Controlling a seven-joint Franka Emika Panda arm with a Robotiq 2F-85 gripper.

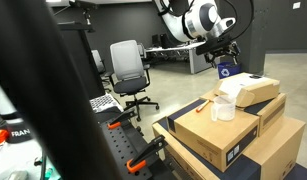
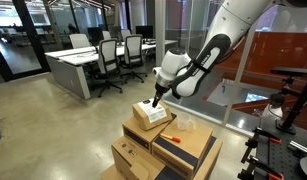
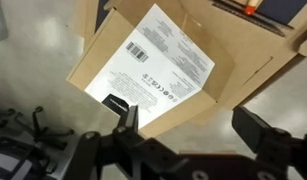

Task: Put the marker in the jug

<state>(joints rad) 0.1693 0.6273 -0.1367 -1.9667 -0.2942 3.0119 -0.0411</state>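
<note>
Fingers [image 3: 258, 128] spread wide above the labelled cardboard box [image 3: 143, 70].

Label [image 3: 158, 60] w/ barcode on cardboard box [image 3: 93, 72], print illegible; "FRAN" on dark obj. [image 1: 21, 131]

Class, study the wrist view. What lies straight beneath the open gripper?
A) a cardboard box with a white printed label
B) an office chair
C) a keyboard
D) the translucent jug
A: the wrist view shows the gripper, jaws apart, above a cardboard box bearing a white label.
</note>
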